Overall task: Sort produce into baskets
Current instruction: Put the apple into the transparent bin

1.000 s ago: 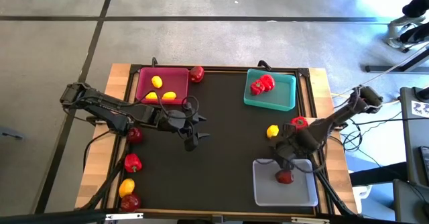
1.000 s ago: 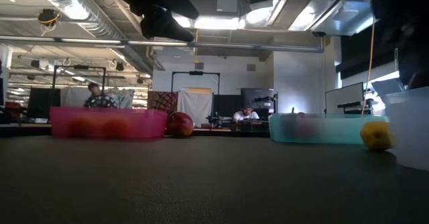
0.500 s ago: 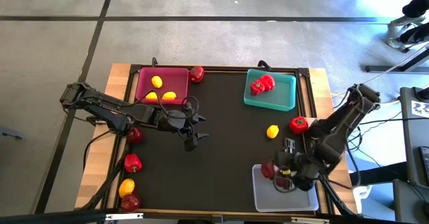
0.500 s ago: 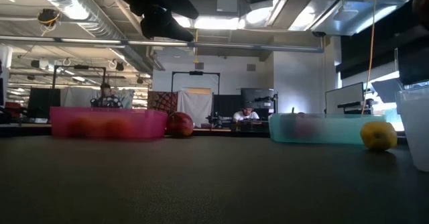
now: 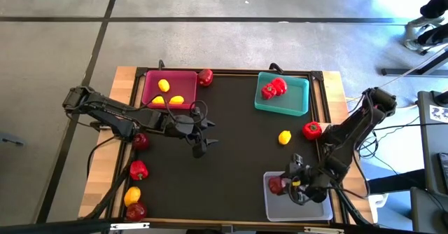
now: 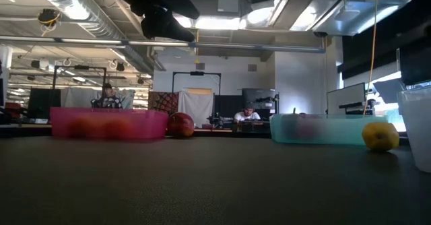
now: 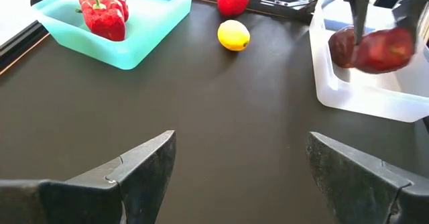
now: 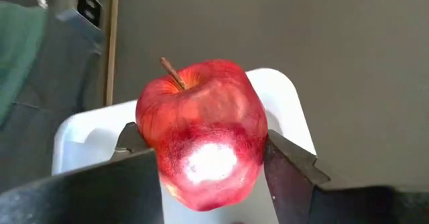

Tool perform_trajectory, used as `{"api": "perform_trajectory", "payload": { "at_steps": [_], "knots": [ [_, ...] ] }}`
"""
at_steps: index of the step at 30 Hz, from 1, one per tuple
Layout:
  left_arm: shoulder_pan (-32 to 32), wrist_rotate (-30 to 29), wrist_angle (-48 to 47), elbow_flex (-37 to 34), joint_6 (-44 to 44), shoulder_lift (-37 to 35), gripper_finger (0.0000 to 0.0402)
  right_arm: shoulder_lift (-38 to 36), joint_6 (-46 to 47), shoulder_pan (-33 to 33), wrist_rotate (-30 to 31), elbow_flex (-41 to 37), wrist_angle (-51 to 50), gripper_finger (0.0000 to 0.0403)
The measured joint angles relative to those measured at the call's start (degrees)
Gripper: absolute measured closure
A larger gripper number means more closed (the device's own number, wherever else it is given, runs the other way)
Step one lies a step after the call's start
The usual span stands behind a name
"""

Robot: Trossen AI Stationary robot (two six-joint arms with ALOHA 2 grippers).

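My right gripper [image 8: 208,167] is shut on a dark red apple [image 5: 277,185] over the left end of the clear basket [image 5: 315,207], at the table's near right. My left gripper [image 7: 241,174] hangs open with nothing in it above the dark mat's middle [image 5: 201,137]. The pink basket [image 5: 183,80] holds yellow lemons, and the teal basket [image 5: 299,101] holds red peppers. On the mat between the teal and clear baskets lie a lemon [image 5: 285,137] and a red pepper [image 5: 312,129]. My right gripper pinches the apple's two opposite sides [image 8: 258,147] between its two fingers, about the apple's middle. The fingers slant downward and come from the table's right. The apple's stem [image 8: 173,73] points up and is tilted. The apple hangs over the clear basket's corner [image 8: 281,90].
An apple [image 5: 205,77] sits beside the pink basket's far right corner. Along the wooden left edge lie an apple [image 5: 141,141], a pepper [image 5: 138,169], a yellow pepper [image 5: 131,195] and another apple [image 5: 136,210]. People sit in the room behind the table.
My right gripper has swung toward the table's near edge and turned, so its fingers now point toward the left. It stays shut on the apple, which has moved from by the clear basket's far edge to over its left end.
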Motion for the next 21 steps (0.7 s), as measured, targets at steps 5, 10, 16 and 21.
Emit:
{"api": "perform_trajectory", "payload": {
  "at_steps": [5,10,16,21],
  "knots": [
    [0.0,0.0,0.0,0.0,0.0,0.0,0.0076,0.0,1.5,0.0,-0.5,-2.2,-0.2,0.0265],
    [0.0,0.0,0.0,0.0,0.0,0.0,0.0076,0.0,1.5,0.0,-1.1,-2.4,-0.4,0.0264],
    [0.0,0.0,0.0,0.0,-0.1,0.0,0.0076,0.0,2.8,0.0,-0.3,-2.4,-0.9,0.0264],
    [0.0,0.0,0.0,0.0,-0.1,0.0,0.0076,0.0,6.8,0.0,-0.5,-2.4,-2.2,0.0253]
  ]
}}
